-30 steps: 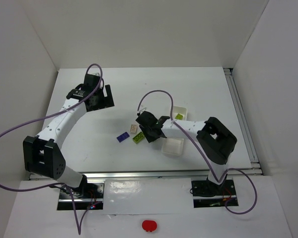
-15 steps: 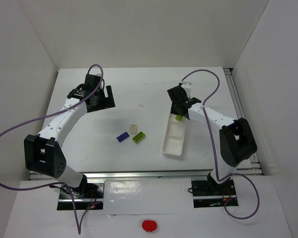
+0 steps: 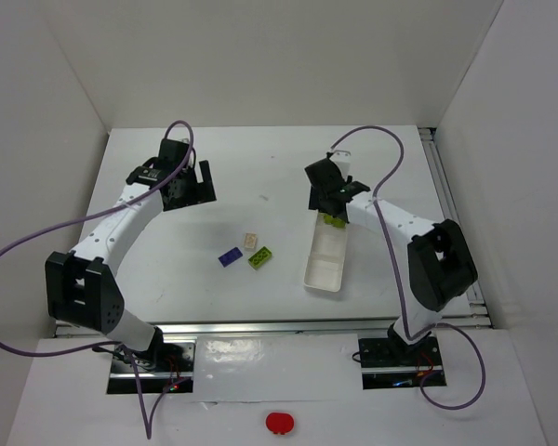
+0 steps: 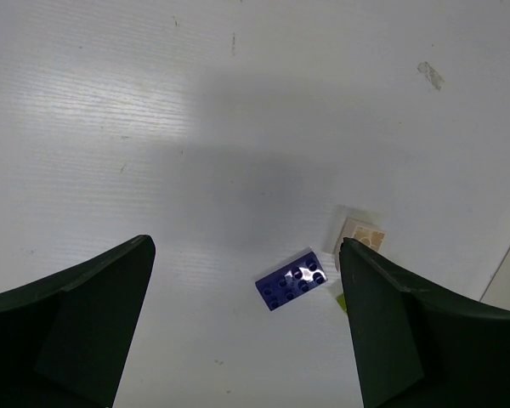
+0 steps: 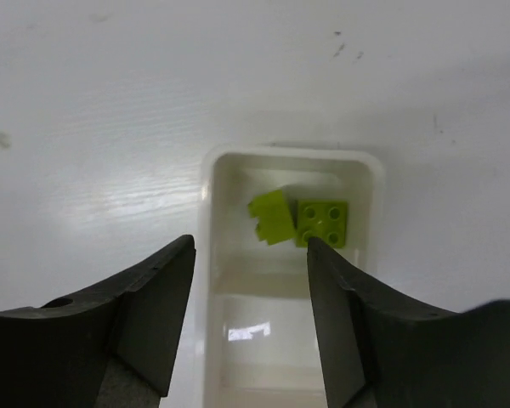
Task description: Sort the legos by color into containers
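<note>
The white tray (image 3: 324, 271) lies right of centre. Its far compartment (image 5: 361, 183) holds two lime green legos (image 5: 270, 217), which also show in the top view (image 3: 333, 220). My right gripper (image 3: 330, 195) hovers over that end, open and empty (image 5: 249, 255). A dark blue-purple lego (image 3: 229, 256), a cream lego (image 3: 252, 242) and a lime lego (image 3: 259, 257) lie loose left of the tray. My left gripper (image 3: 200, 184) is open and empty (image 4: 245, 255), high at the back left. The blue lego (image 4: 291, 279) and the cream lego (image 4: 359, 235) show below it.
White walls close the table at the back, left and right. A metal rail (image 3: 446, 214) runs along the right edge. The tray's other compartments (image 3: 325, 255) show nothing inside. The tray's edge (image 4: 506, 272) shows at the right of the left wrist view.
My right arm has swung from beside the loose legos to above the tray's far end, then shifted slightly left. The left arm has not moved.
</note>
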Tool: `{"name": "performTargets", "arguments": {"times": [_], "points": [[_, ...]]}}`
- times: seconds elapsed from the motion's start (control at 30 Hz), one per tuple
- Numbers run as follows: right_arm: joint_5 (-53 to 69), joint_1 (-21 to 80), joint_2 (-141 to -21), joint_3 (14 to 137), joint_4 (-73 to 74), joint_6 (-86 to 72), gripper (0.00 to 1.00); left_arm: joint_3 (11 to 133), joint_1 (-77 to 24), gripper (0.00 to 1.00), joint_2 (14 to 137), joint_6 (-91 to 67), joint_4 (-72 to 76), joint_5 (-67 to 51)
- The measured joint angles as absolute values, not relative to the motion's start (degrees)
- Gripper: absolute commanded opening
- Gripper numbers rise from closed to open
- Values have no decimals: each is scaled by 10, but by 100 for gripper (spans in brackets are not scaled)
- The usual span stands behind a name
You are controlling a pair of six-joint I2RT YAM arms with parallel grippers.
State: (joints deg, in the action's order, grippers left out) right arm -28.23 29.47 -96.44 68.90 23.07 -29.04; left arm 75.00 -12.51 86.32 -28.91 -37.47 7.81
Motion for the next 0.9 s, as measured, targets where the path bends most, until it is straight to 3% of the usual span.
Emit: {"name": "performTargets", "arguments": {"times": [0.1,0.17,0.27,0.4,0.9], "points": [[-268,341,-942,687,227,-279,66,750,-125,100,866,-289,-375,81],[-246,387,-935,687,220,-269,81,753,-125,100,869,-289,-378,88],[-215,452,-943,688,223,-259,93,763,-125,100,872,-289,-382,97],[-185,512,-987,707,237,-275,100,771,-125,100,872,-290,-382,105],[-208,549,-1158,825,288,-367,100,771,-125,100,872,-290,-387,112]]}}
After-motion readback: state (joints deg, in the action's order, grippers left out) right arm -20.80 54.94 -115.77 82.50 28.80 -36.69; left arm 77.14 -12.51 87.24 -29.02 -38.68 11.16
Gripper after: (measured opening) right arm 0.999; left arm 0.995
